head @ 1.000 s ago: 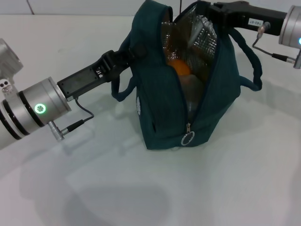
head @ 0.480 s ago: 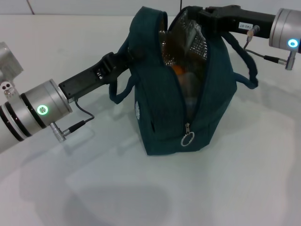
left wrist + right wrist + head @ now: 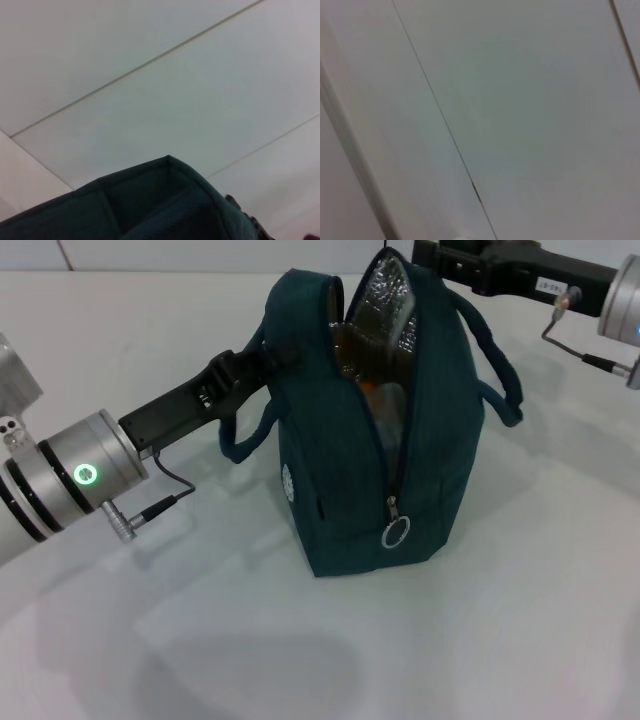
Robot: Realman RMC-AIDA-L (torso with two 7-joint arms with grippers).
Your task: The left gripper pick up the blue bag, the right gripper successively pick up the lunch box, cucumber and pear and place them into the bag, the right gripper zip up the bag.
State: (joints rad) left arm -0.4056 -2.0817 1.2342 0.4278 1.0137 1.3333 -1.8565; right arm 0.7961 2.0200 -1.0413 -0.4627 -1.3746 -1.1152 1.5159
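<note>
Bag (image 3: 340,470): upright mid-bench, mouth gaping | left gripper (image 3: 262,355): at its near-side handle, steadying; finger state cannot be told | right gripper (image 3: 440,258): at top rim, far edge; fingers hidden | zip pull (image 3: 396,531): low, unzipped

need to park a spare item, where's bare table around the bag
Bare white table in front of the dark blue fabric bag, and to its front right. Crowded: the left gripper at the bag's left side, the right gripper at its top.
</note>
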